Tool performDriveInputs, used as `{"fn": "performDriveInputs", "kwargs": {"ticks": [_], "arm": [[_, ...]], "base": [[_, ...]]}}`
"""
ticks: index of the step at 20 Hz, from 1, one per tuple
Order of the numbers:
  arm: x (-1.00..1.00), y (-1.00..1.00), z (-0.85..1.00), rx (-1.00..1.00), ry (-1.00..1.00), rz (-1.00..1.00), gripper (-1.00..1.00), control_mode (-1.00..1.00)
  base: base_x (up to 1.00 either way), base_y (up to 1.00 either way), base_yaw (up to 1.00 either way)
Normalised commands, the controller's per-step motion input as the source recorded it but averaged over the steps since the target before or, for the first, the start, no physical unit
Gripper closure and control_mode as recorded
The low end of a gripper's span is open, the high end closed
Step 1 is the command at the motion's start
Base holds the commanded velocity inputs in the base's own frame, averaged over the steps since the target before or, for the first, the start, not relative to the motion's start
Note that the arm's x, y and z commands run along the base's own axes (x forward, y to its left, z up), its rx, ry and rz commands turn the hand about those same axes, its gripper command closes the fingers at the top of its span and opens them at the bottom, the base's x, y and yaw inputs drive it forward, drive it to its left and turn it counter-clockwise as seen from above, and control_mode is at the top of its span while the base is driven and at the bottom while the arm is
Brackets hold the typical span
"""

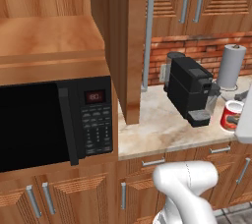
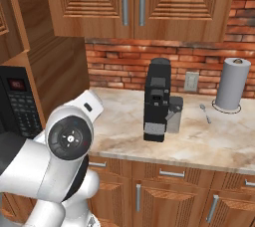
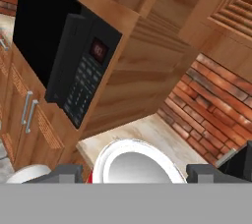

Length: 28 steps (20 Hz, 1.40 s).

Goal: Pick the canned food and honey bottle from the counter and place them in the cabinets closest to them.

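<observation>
At the far left of my left base view the black microwave [image 1: 49, 122] sits built into the wooden housing, and beside it an open cabinet door [image 1: 129, 46] stands edge-on over the worktop [image 1: 157, 129]. Moving right along the marble slab comes the black coffee machine [image 1: 189, 88], then the canned food [image 1: 230, 115], red with a silvery rim, held upright in my claw, up off the worktop, and behind it the paper towel roll [image 1: 231, 66] against the brick wall. In my hand view the can's pale top [image 3: 132, 164] lies right between my two dark tips, so my claw [image 3: 132, 174] is spread wide around it, one tip on either side, and the pads hold it. In my right base view a spoon [image 2: 204, 112] lies on the slab near the towel roll, and the closed wall cabinets [image 2: 134, 2] hang above. I judge the task barely begun: the can is lifted but not yet shelved, and I cannot find the honey bottle from here, so both placements are left.
</observation>
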Motion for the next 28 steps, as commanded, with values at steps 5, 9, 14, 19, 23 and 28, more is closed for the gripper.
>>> {"fn": "performDriveInputs", "kwargs": {"ticks": [5, 9, 14, 19, 23, 28], "arm": [[0.00, 0.00, 0.00, 0.00, 0.00, 0.00, 1.00, -1.00], [-0.03, 0.00, 0.00, 0.00, 0.00, 0.00, 1.00, 1.00], [0.00, 0.00, 0.00, 0.00, 0.00, 0.00, 1.00, 1.00], [0.00, 0.00, 0.00, 0.00, 0.00, 0.00, 1.00, 1.00], [0.00, 0.00, 0.00, 0.00, 0.00, 0.00, 1.00, 1.00], [0.00, 0.00, 0.00, 0.00, 0.00, 0.00, 1.00, 1.00]], "base": [[0.00, 0.00, 0.00], [-0.24, 0.00, 0.00], [-0.56, 0.00, 0.00], [-0.58, 0.00, 0.01], [-0.53, 0.01, 0.01], [-0.52, 0.20, 0.02]]}}
